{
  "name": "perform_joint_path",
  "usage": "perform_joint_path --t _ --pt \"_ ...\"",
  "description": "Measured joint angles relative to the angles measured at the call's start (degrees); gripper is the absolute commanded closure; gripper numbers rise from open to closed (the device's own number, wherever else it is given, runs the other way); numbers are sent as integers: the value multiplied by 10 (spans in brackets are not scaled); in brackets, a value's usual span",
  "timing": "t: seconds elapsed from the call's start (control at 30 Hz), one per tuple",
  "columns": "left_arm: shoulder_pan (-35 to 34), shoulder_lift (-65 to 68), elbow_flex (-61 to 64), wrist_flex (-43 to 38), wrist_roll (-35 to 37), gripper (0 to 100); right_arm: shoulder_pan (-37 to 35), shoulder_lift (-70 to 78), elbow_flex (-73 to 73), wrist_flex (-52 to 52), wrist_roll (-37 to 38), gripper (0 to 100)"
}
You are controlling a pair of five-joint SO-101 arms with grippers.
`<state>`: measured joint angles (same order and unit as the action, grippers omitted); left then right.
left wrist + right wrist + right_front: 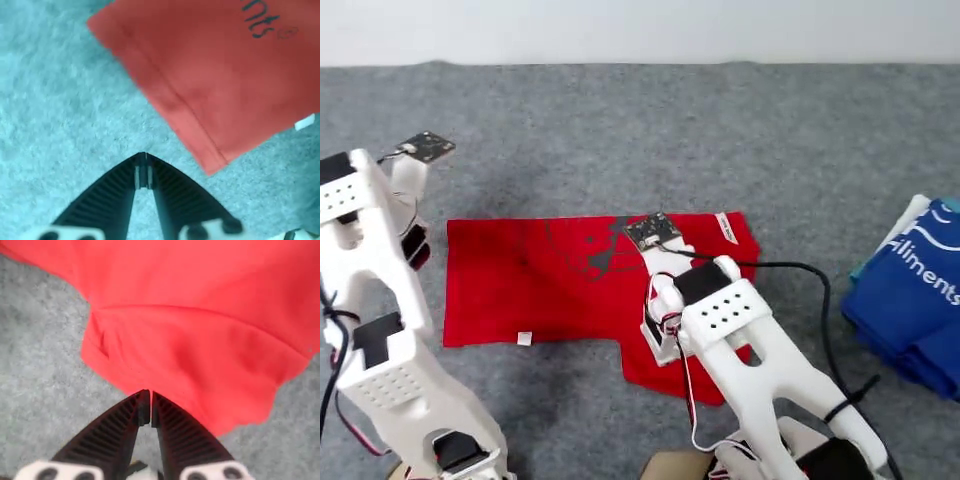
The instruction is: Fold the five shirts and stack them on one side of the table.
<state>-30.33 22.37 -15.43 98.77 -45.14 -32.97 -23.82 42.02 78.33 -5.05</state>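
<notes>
A red shirt (560, 280) lies spread on the grey table, with a lower flap hanging toward the front right. My right gripper (146, 407) sits over that flap (710, 375). Its fingers are shut at the hem of the red shirt (200, 315), which bulges up in a fold just beyond them. My left gripper (143, 172) is shut with nothing in it. It hovers over bare carpet just off the left corner of the red shirt (215, 75). A stack of folded blue shirts (915, 300) rests at the right edge of the table.
The grey carpeted table (620, 130) stretches wide behind the red shirt. A small white tag (524, 338) shows on the shirt's front edge. A black cable (820, 300) runs from the right arm toward the blue stack.
</notes>
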Motion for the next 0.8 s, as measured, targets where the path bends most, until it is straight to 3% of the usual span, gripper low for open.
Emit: perform_joint_path --t 0.43,0.8 --pt "-43 0 -55 0 37 997 -59 149 10 -113 -11 990" --pt "-44 0 -55 0 42 997 -101 162 9 -127 -41 990"
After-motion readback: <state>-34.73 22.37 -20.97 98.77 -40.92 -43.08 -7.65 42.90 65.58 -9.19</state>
